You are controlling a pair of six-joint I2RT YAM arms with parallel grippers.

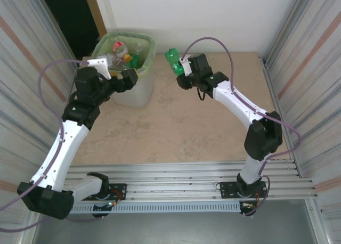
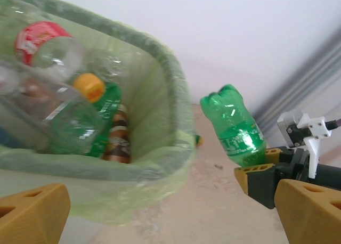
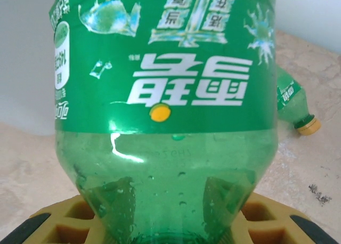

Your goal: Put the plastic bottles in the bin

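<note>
The right jaws are closed on a green bottle (image 1: 172,59), pinching it at its narrow neck end so that the lumpy base points up and slightly away. It is clear green plastic with a darker green label printed in white characters (image 3: 186,89), which read upside down in the right wrist view, and small droplets cling to the inside below the label. The bottle hangs above the table (image 1: 186,127), just right of the bin (image 1: 151,46) and not touching it.

The bin is whitish and roughly square, with a light green bag folded over its rim (image 2: 178,89). The bottles in the bin (image 1: 126,57) lie jumbled: a clear one with a red label (image 2: 40,39), a green one with an orange cap (image 2: 88,87) and one with a brown label (image 2: 118,141).

A second green bottle (image 3: 291,101) with a yellow cap lies on the table beyond the held one; we think it rests close to the bin's corner, but the view is poor.

The left jaws stand wide open over the bin's near rim, holding nothing.
</note>
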